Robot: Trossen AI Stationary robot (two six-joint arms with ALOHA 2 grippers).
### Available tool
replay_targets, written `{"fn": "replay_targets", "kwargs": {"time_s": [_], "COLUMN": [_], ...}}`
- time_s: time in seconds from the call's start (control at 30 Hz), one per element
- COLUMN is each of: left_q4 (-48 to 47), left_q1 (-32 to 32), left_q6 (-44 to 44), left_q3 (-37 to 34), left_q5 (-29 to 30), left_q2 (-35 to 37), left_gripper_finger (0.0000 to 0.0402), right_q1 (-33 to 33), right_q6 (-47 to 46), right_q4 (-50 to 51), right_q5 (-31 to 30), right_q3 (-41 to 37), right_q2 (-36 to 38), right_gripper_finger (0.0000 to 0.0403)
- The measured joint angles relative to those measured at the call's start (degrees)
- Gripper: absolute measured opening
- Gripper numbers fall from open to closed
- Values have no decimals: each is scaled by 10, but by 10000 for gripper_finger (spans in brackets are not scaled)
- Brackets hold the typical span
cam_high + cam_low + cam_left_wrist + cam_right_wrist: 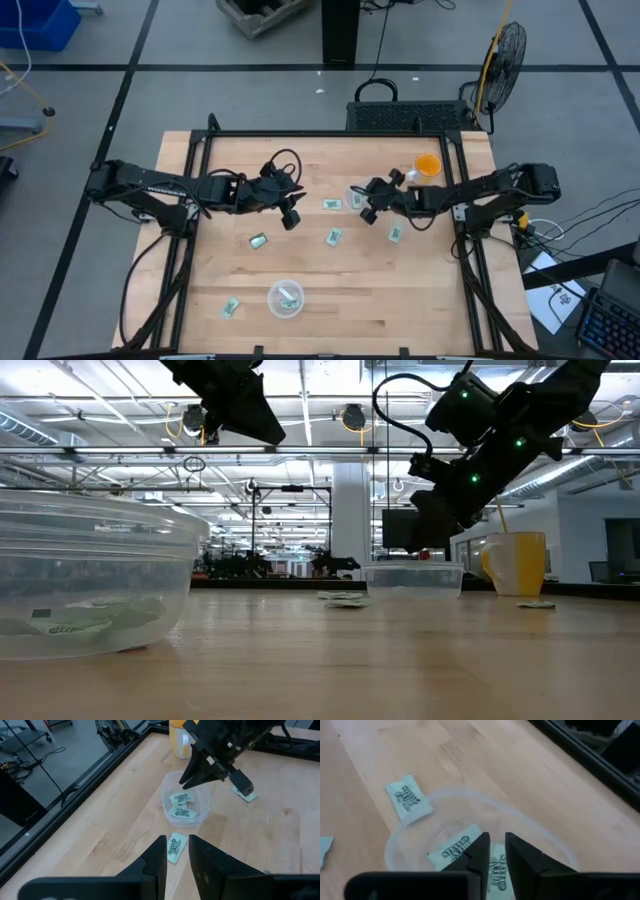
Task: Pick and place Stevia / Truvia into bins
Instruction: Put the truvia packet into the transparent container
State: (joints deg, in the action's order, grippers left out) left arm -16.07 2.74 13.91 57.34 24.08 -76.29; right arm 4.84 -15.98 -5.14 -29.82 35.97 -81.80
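Note:
Two clear bowls serve as bins. The far one holds two green-and-white Stevia sachets. The near one holds one sachet. My right gripper hovers just over the far bowl, its fingers a little apart, nothing between them. My left gripper hangs above the table left of that bowl, open and empty, with a loose sachet lying flat on the wood below it. Other sachets lie flat on the table.
An orange cup stands at the far right behind the far bowl. One sachet lies just outside that bowl's rim. Black frame rails run along the table's left, far and right sides. A loose sachet lies on the wood between the two bowls.

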Motion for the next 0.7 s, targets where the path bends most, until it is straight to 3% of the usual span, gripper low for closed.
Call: {"fn": "replay_targets", "kwargs": {"time_s": [0.17,0.3,0.5,0.7], "left_q4": [-37,-139,-328,-369], "left_q1": [0,0,8,45], "left_q6": [0,8,147,261], "left_q3": [0,0,-1,-37], "left_q5": [-1,-23,-76,-78], "left_q2": [0,3,-2,-4], "left_gripper_finger": [88,88,88,88], "right_q1": [-2,-21,-53,-61], "right_q6": [40,65,158,167], "right_q4": [-39,-91,-170,-191], "right_q5": [1,29,90,115], "right_q3": [0,0,0,0], "right_q2": [0,0,0,0], "right_gripper_finger": [80,83,78,80]}}
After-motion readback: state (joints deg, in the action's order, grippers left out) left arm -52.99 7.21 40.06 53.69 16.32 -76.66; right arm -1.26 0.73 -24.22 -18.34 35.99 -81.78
